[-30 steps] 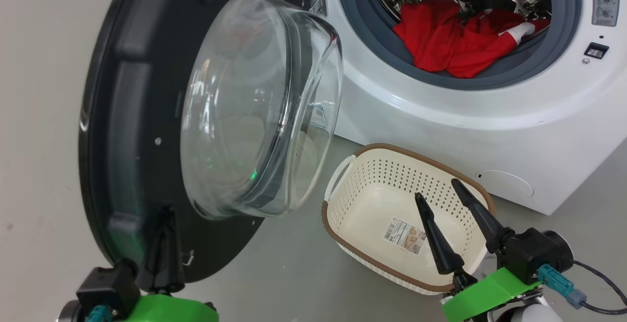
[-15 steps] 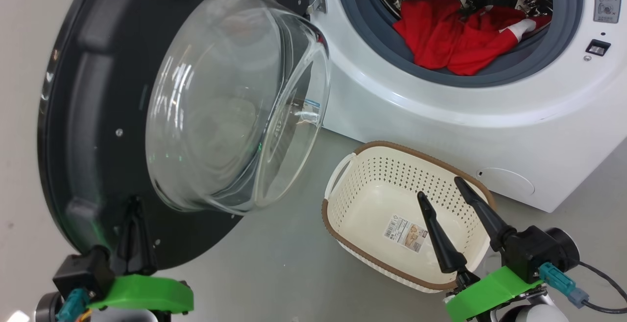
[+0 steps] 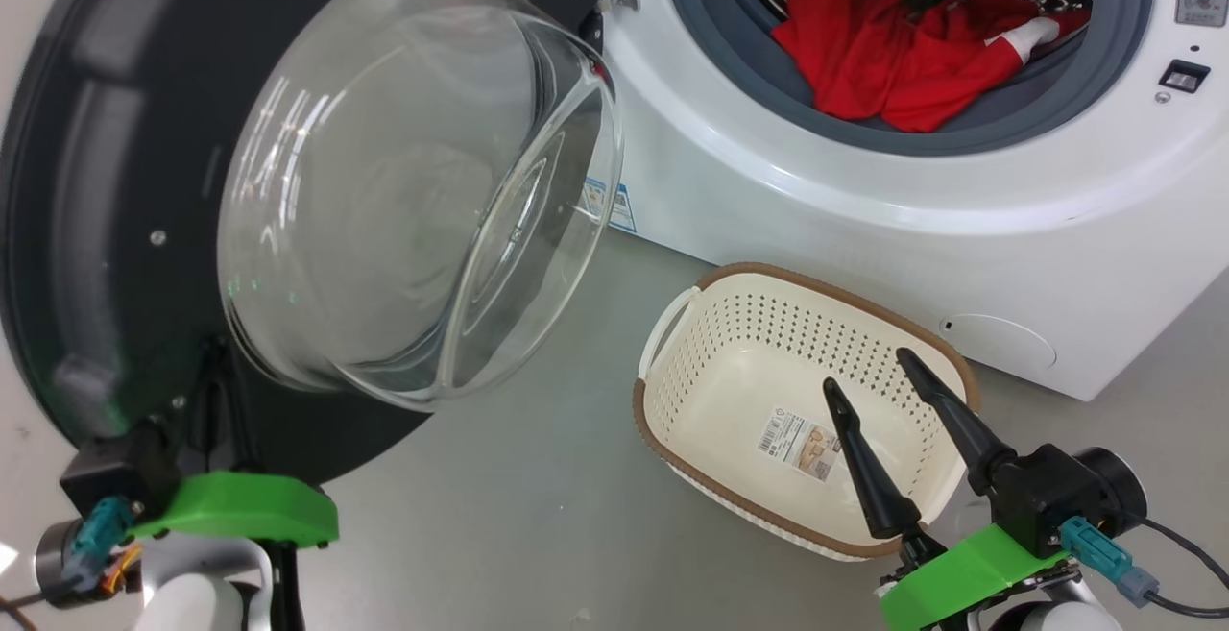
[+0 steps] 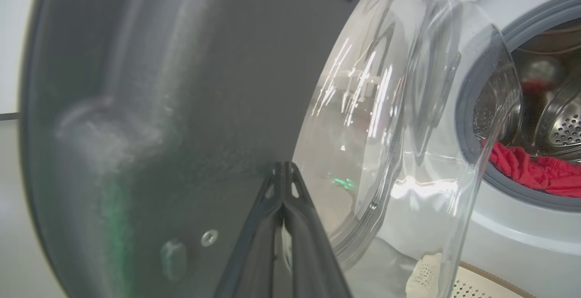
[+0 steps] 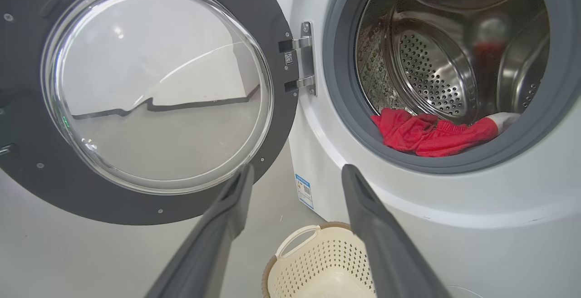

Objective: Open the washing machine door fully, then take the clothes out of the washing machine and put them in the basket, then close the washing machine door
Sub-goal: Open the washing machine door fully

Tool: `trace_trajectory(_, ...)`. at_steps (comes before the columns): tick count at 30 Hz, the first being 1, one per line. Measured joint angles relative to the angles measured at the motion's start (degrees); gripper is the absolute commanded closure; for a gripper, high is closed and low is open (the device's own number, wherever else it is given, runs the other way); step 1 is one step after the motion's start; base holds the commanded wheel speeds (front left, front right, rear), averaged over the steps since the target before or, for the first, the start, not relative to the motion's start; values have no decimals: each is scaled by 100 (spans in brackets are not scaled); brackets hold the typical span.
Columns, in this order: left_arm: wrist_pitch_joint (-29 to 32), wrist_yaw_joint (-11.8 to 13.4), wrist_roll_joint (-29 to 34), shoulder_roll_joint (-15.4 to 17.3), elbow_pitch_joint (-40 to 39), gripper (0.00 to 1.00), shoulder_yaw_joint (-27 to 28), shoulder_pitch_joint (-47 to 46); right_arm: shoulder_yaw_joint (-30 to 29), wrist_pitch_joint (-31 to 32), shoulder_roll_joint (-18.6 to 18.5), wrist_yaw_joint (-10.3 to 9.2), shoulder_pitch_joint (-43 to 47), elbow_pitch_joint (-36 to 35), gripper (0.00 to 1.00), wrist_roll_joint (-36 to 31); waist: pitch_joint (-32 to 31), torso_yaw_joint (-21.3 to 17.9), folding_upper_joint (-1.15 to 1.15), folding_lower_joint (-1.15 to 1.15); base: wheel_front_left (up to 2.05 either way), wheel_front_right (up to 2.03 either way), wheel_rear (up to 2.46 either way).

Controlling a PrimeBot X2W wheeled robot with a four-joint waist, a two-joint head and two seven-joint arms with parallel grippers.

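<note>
While the washing machine door (image 3: 115,180) stands swung wide at the left of the head view, its matte black inner face and clear bulging glass window (image 3: 413,180) lie between the left tool (image 4: 283,171) and the white washing machine (image 3: 864,228) at the upper right. A steel hinge (image 5: 304,57) joins door to cabinet, and a small blue label (image 5: 305,191) sits low on the cabinet corner below it. The clothes (image 3: 893,55), crumpled bright red fabric with a white cuff, lie at the bottom of the perforated steel drum (image 5: 431,75) and spill onto the grey rubber seal (image 3: 730,64). On the smooth grey floor (image 3: 538,497), just in front of the machine, sits the basket (image 3: 768,333), cream plastic with perforated walls, a brown rim and a paper sticker (image 3: 797,439) on its bottom. The left tool's fingers are pressed together with nothing between them, tips at the door's inner face just beside the glass; contact cannot be told. The right tool (image 3: 866,369) hangs over the basket at the lower right, fingers spread wide, holding nothing.
</note>
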Motion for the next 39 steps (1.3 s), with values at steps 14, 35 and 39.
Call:
trace_trajectory(14, -7, -292, 175, -218, 749, 100, 565, -635, -129, 186, 0, -1, 102, -230, 0, -186, 152, 7, 0, 0, 0, 0, 0)
trace_trajectory(35, -32, -694, 716, -497, 1501, 100, 1553, -1024, -207, 259, 0, 0, 123, -369, 0, -252, 226, 1, 0, 0, 0, 0, 0)
trace_trajectory(39, -32, -762, 821, -535, 1584, 100, 1680, -1057, -224, 299, 0, -1, 131, -383, 0, -252, 215, -3, 0, 0, 0, 0, 0)
